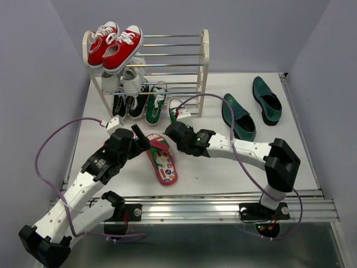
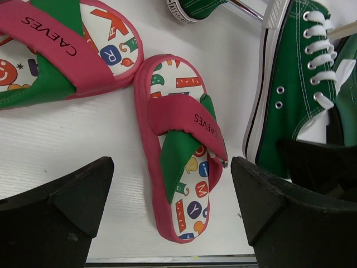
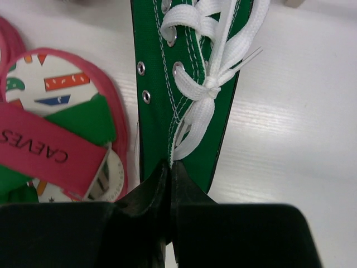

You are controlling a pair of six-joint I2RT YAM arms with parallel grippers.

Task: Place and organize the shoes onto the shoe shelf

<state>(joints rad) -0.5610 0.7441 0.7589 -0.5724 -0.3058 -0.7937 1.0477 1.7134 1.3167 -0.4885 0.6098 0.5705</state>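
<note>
Shelving step: your right jaws clamp the green sneaker [image 3: 153,67], due onto the shoe shelf [image 1: 204,72]; left jaws gape empty.

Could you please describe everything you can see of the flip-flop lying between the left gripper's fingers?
The flip-flop is pink-red and looks like foam. Its white insole is printed with colourful letters and shapes, and it has two crossed straps, one pink reading CAEVES and one green. It lies flat, sole down, on the white table, framed by the open left gripper, with no contact visible. One end appears to touch its mate, and the green sneaker is held in the air by the right gripper.
</note>
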